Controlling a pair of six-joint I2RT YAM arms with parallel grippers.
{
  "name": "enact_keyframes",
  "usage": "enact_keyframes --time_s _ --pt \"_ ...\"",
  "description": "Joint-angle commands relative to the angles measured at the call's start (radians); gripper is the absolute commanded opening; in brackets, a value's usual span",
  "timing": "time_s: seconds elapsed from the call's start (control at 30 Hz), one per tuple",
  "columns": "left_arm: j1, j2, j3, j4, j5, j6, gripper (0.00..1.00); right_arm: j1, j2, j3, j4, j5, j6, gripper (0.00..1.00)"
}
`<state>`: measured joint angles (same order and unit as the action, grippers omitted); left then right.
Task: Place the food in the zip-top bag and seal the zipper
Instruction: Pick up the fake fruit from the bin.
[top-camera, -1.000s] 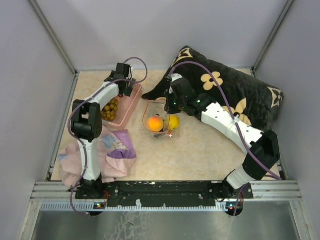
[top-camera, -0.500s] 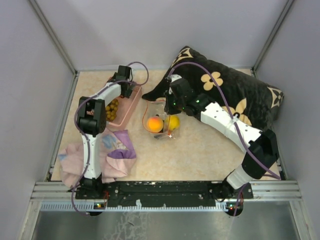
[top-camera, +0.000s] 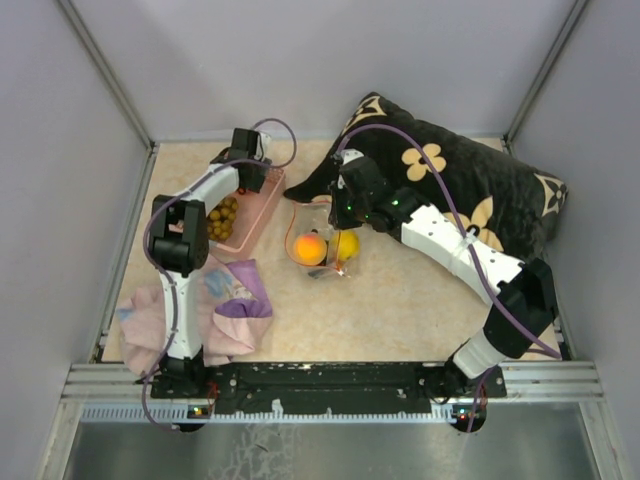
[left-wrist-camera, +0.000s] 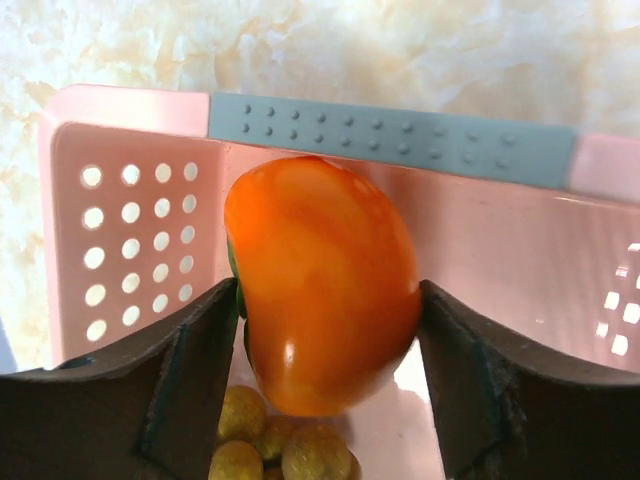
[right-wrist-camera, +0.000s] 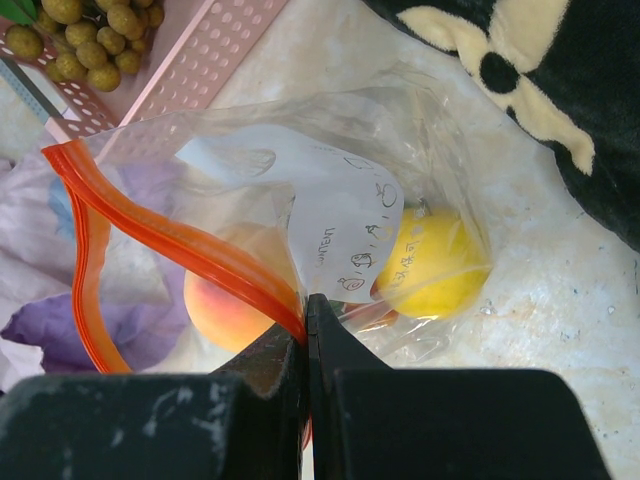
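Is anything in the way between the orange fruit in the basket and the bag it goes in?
Only the wall of the pink basket; the persimmon must be lifted over it. The zip-top bag lies just past it, its mouth held open by the right gripper pinching the zipper.

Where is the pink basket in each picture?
Top external: the pink basket is left of centre, toward the back.
Left wrist: it fills the picture, behind the persimmon.
Right wrist: only a corner shows, top left.
Shared landmark: the olive-brown longans lying in it.
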<state>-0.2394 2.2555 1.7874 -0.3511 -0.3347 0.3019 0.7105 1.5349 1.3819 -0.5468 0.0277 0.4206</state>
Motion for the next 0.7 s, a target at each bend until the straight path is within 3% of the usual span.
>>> enact_keyframes --time_s 0.0,0.3,0.67 --pt "0.004 -0.121 -0.025 0.006 0.116 -0.072 0.63 -0.011 -0.001 0.010 0.018 -0.006 0.003 0.00" --pt "0.022 -0.169 -0.056 -0.004 0.183 -0.146 0.45 -0.011 -0.021 -0.012 0.031 -0.027 0.009 0.00" --pt "0.022 -0.431 -0.148 -0.070 0.365 -0.304 0.44 -0.011 -0.038 -0.019 0.040 -0.025 0.006 0.00"
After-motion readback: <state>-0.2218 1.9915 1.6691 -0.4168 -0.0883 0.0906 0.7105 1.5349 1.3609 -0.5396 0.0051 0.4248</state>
